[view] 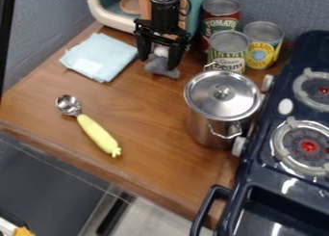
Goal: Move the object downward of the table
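Note:
The black gripper [158, 62] hangs at the top centre, low over the wooden table, with its fingers apart. A small grey plush-like object [162, 68] with a pale rounded top sits between and just below the fingertips, partly covered by the right one. Whether the fingers press on it cannot be seen. It lies right of a light blue cloth [99, 57], near the table's back. The wooden table [151, 119] extends from there down to its front edge.
A lidded steel pot [221, 105] stands right of centre, with several cans [228, 49] behind it. A dark blue stove [283, 158] borders the right side. A scoop with a yellow handle [96, 134] lies at the left. An appliance-like toy [109, 8] stands behind the gripper.

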Controlling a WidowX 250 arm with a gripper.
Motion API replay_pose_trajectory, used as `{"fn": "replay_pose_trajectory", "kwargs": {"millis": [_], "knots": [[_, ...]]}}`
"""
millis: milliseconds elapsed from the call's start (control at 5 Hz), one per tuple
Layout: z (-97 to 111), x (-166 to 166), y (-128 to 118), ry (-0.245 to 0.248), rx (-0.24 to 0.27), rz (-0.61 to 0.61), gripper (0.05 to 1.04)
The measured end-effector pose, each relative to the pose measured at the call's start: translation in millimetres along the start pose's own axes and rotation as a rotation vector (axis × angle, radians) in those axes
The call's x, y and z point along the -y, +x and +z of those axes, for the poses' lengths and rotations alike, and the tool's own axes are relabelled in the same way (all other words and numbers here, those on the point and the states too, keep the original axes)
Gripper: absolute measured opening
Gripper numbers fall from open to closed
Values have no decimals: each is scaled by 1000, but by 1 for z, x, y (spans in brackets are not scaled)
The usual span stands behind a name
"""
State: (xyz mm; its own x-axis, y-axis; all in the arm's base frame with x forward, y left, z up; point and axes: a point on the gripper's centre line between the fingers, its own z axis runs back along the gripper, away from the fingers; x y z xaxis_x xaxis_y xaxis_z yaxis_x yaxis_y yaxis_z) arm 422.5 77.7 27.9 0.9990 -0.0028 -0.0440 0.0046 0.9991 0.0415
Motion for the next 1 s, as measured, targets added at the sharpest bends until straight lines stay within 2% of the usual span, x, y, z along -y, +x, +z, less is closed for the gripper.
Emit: {"fn": "replay_pose_trajectory", "kwargs": {"millis": [200,400,600,800,1000], "knots": [[-8,0,-3,-11,12,21,679],[-5,1,-6,-14,33,19,514],[-5,2,-8,-16,36,16,461],[6,3,-21,-30,12,-11,458],[56,0,-42,6,62,12,458]]}}
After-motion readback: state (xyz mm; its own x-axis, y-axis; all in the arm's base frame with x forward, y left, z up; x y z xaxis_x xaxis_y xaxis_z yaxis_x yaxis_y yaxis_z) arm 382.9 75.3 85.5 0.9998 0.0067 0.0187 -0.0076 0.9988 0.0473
